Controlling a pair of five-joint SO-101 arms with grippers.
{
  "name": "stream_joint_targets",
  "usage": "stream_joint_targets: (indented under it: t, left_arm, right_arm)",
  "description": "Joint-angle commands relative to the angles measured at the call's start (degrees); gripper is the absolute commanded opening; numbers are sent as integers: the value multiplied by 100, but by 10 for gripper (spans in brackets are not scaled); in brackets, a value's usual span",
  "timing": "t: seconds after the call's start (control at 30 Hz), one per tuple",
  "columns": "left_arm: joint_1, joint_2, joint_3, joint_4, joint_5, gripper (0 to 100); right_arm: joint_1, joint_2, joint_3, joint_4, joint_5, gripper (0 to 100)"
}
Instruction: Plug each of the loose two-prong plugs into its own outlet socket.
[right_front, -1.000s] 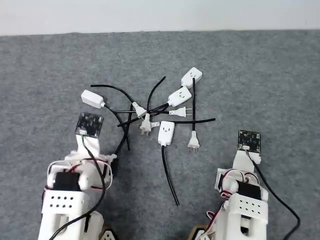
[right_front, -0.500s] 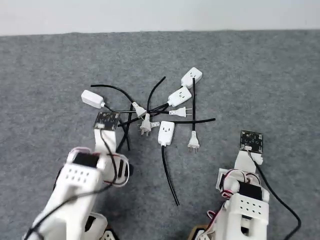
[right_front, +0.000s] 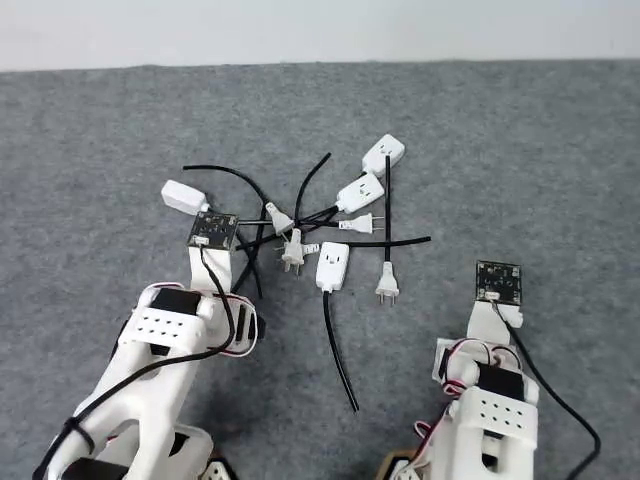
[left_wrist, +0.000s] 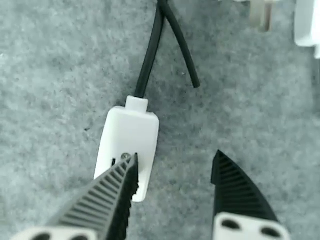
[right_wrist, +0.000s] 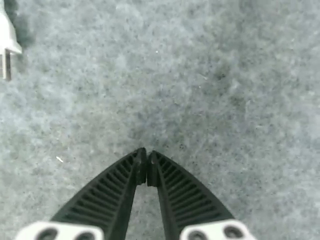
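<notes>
**Four plugs, five sockets, and the left arm is hovering over one**

Quick update. Over the last second the left arm (right_front: 190, 320) swung down and in from its parked spot, and it now hangs over the near edge of the cable pile. Its wrist view shows the left gripper (left_wrist: 175, 160) with the jaws spread wide. One tip sits right over the slotted end of the lone socket (left_wrist: 127, 145), the other over bare carpet (left_wrist: 60, 60) just beside it. Nothing's pinched yet. My read is it's lining up to grab that socket, but it needs to shift sideways so the body ends up between the jaws.

The right arm (right_front: 490, 380) hasn't budged. The right gripper (right_wrist: 146, 152) has its jaws pressed together over plain carpet, holding nothing, with one plug (right_wrist: 7, 42) peeking in at the edge.

From above, the lone socket (right_front: 183, 197) sits a bit apart from the rest. Three of the other four sockets (right_front: 332, 265) and the plugs (right_front: 292, 250) are bunched in the middle, none plugged in.

The annoying part is the black cords (right_front: 300, 195), which criss-cross all over each other. Pulling on any one piece will probably drag its neighbours along.
</notes>
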Motion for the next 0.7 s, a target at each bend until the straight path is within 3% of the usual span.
stream_joint_targets:
  t: [0.0,0.27,0.57,0.67]
  left_arm:
    - [-308,176,207,-211,-466,232]
    - [-835,176,-101,-185,-1046,232]
    - [-457,-747,-110,132,-1099,234]
    - [-484,-1116,-57,255,-1424,235]
  right_arm:
    - [75,-101,-53,-110,88,9]
    - [66,-101,-53,-119,88,9]
    - [57,-101,-53,-119,88,9]
    - [57,-101,-53,-119,88,9]
